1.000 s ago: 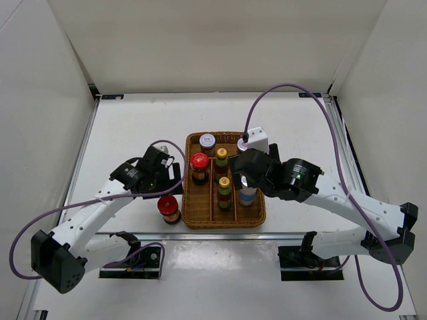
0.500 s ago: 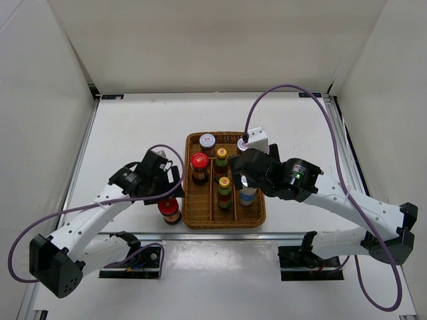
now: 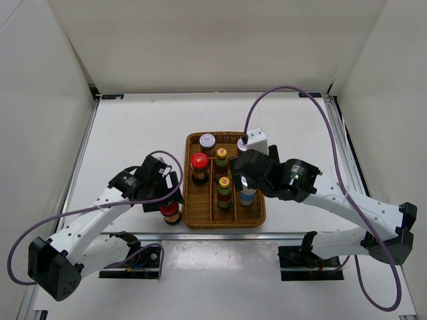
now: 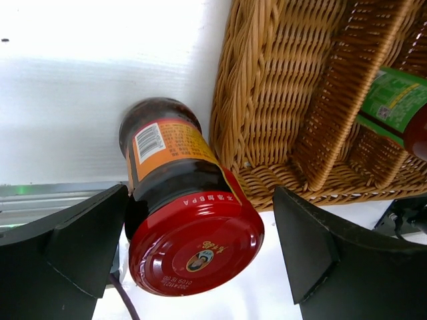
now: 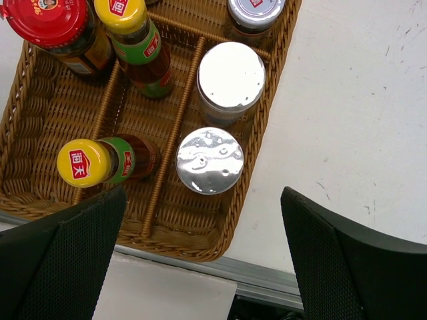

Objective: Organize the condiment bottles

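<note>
A red-lidded jar (image 3: 169, 212) stands on the table against the left front of the wicker tray (image 3: 257, 217). My left gripper (image 3: 165, 195) is open right over it. In the left wrist view the gripper (image 4: 200, 220) has one finger on each side of the jar (image 4: 193, 250), with a gap on the right. The tray holds the other red-lidded jar (image 3: 199, 162), two yellow-capped bottles (image 3: 221, 155) (image 3: 225, 183) and silver-lidded ones (image 3: 207, 141) (image 5: 209, 161) (image 5: 231, 75). My right gripper (image 3: 245, 179) is open and empty above the tray's right compartment (image 5: 203, 200).
The tray (image 5: 260, 167) has three lengthwise compartments and sits at the table's near middle. The table's metal front rail (image 5: 320, 290) runs just below it. White walls enclose the table on three sides.
My left gripper has moved nearer and down from beside the tray onto the red-lidded jar on the table, now straddling it. The right arm has not moved.
</note>
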{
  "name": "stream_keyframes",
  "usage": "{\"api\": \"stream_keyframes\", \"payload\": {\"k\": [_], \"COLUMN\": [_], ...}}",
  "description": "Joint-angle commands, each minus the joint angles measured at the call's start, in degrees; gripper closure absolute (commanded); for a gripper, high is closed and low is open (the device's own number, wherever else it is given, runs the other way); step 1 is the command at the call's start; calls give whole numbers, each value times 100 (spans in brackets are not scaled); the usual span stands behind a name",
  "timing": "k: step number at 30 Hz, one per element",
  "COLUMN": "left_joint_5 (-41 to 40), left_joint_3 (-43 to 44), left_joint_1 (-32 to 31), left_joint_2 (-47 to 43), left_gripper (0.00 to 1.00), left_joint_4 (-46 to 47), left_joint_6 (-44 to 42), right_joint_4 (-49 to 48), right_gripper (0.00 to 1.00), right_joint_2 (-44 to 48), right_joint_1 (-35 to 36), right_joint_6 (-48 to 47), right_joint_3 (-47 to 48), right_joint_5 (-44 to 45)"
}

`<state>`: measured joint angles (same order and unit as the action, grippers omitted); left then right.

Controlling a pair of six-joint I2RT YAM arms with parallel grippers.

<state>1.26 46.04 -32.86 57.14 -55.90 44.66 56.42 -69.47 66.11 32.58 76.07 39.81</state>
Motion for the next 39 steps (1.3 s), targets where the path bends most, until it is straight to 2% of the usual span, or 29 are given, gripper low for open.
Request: {"api": "stream_keyframes", "payload": {"k": [1,5,8,9,12,13,18,22,27,30,33,39], "left_joint_5": [129,129,129,77,-46,-47,-573,-1048,-1180,-1180,-1294,-1163], "left_joint_3": [-34,-34,-34,-34,36,176,826,1740,2759,3172,3236,2762], "left_joint_1": [-88,-290,-457,-458,-572,-572,-686,-686,-810,-1125,-1468,-1644], "left_joint_2": [-133,-133,-133,-133,-133,-81,42,296,727,1114,1527,2046], "left_gripper": [0,0,8,19,30,39,43,53,60,63,63,63], "left_joint_4": [-131,-185,-185,-185,-237,-307,-799,-1230,-1230,-1108,-758,-27], "left_joint_6": [121,235,297,349,350,350,201,-45,-116,-116,-116,-116], "right_joint_4": [-140,-193,-193,-193,-193,-193,-193,-193,-193,-193,-140,185], "right_gripper": [0,0,0,0,0,0,0,0,0,0,0,0], "right_joint_2": [4,4,4,4,-49,-49,-49,-49,4,65,127,381], "right_joint_1": [-10,-10,-10,-10,-10,-10,-63,-63,-63,-63,-116,-116], "right_joint_6": [-6,47,47,47,47,47,47,47,47,47,47,152], "right_joint_3": [-5,-5,-58,-58,-58,-58,-58,-58,-58,-58,-58,-5], "right_joint_5": [44,44,44,44,44,44,97,97,97,97,97,307]}}
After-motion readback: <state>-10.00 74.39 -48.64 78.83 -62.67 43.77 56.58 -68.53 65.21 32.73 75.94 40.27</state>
